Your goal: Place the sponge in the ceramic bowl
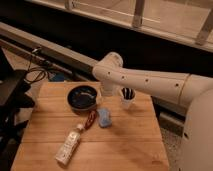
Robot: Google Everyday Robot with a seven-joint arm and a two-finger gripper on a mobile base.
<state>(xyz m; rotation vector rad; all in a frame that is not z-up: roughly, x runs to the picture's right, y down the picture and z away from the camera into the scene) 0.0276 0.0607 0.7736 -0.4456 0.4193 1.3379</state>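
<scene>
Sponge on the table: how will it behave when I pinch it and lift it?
The sponge looks like a soft flat pad, so it will likely squash and weigh little. Lying flat on the table, it should not roll, but a push could slide it into the reddish-brown object beside it. The gripper hangs open by the ceramic bowl, apart from the sponge.
</scene>
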